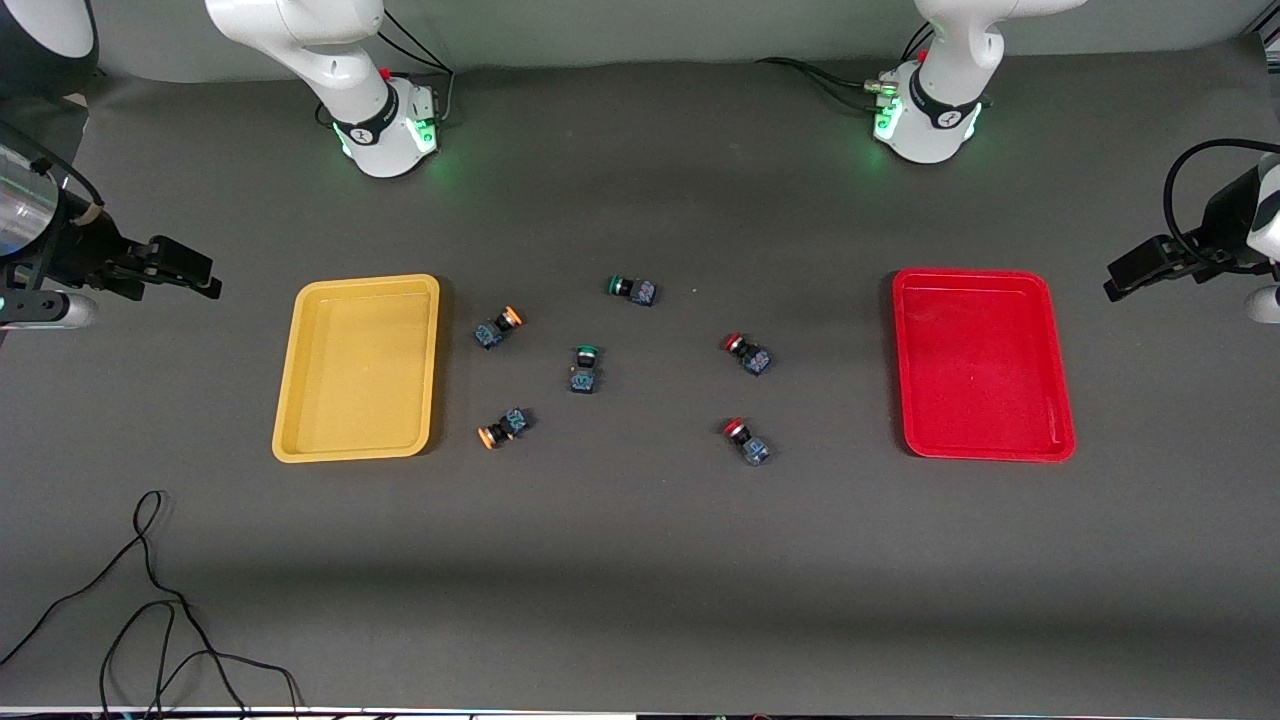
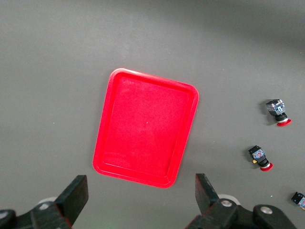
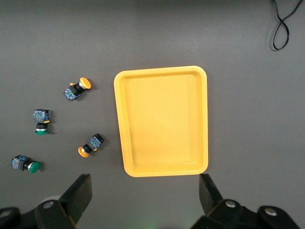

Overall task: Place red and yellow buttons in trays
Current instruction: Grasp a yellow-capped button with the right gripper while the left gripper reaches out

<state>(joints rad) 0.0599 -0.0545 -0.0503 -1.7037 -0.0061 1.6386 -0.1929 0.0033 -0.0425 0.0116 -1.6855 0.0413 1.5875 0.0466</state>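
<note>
The yellow tray lies toward the right arm's end and the red tray toward the left arm's end; both hold nothing. Two orange-yellow buttons lie on the mat beside the yellow tray. Two red buttons lie nearer the red tray. My right gripper hangs open and empty high over the mat beside the yellow tray. My left gripper hangs open and empty beside the red tray. The red buttons also show in the left wrist view.
Two green-capped switches lie on the mat between the coloured ones. A loose black cable lies at the near corner at the right arm's end. The arm bases stand along the back edge.
</note>
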